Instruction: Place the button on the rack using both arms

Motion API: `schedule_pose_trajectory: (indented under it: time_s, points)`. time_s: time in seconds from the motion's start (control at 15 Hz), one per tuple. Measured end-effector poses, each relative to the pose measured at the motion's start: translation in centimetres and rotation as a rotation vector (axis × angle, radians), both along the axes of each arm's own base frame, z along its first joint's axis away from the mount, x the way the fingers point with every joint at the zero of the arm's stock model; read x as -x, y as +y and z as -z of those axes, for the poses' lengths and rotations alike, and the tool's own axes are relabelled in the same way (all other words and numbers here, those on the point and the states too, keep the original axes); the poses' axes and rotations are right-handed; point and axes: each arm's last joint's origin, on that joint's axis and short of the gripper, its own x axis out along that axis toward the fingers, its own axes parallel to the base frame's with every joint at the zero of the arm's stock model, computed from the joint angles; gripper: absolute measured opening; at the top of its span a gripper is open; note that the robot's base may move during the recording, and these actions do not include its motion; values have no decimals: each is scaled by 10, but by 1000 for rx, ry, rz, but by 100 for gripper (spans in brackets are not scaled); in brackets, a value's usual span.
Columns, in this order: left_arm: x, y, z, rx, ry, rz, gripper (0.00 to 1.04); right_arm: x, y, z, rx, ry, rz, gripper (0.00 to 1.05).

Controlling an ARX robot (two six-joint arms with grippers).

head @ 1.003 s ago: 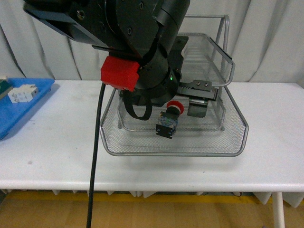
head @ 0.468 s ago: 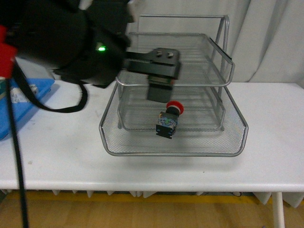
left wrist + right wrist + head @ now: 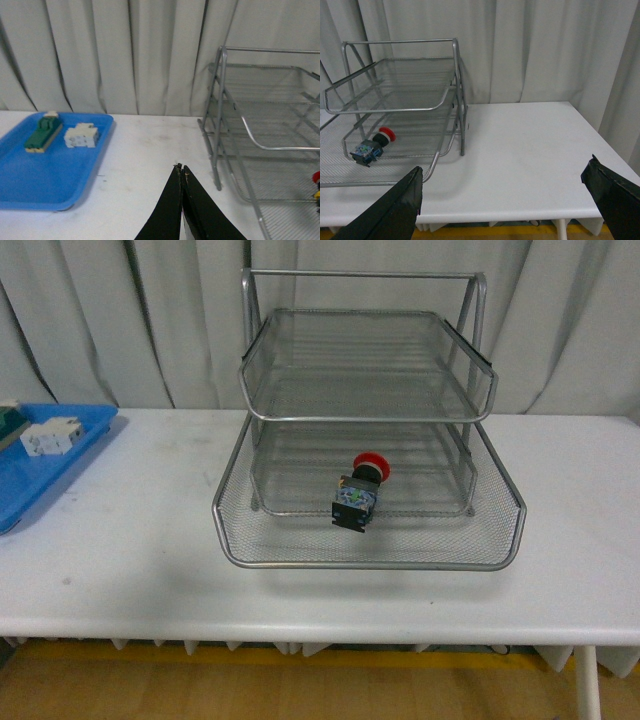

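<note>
The button (image 3: 359, 493), red-capped with a black body, lies tilted on the bottom tier of the silver wire rack (image 3: 370, 550) at the table's middle. No arm shows in the front view. In the left wrist view my left gripper (image 3: 181, 167) is shut with nothing in it, hovering over bare table to the left of the rack (image 3: 218, 145); only a red sliver of the button (image 3: 316, 177) shows at the frame's edge. My right gripper (image 3: 505, 172) is open and empty, over the table to the right of the rack (image 3: 461, 125), with the button (image 3: 371, 146) seen inside the bottom tier.
A flat blue tray (image 3: 50, 465) at the table's left end holds a white block (image 3: 50, 435) and a green-and-cream block (image 3: 44, 132). Grey curtains hang behind the table. The table's front edge (image 3: 520, 212) lies just under my right gripper.
The black arm that filled the front view over the rack swung left and has left the view. The button stays where it lay on the bottom tier.
</note>
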Motion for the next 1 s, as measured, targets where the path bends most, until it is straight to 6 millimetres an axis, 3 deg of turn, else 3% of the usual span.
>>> schedule_pose_trajectory:
  time_s: [0.27, 0.67, 1.0]
  points:
    - [31, 15, 11, -4, 8, 4, 2, 0, 0, 0, 0, 0, 0, 98]
    - [61, 32, 29, -3, 30, 0, 2, 0, 0, 0, 0, 0, 0, 98]
    - [77, 31, 20, -3, -9, 6, 2, 0, 0, 0, 0, 0, 0, 98]
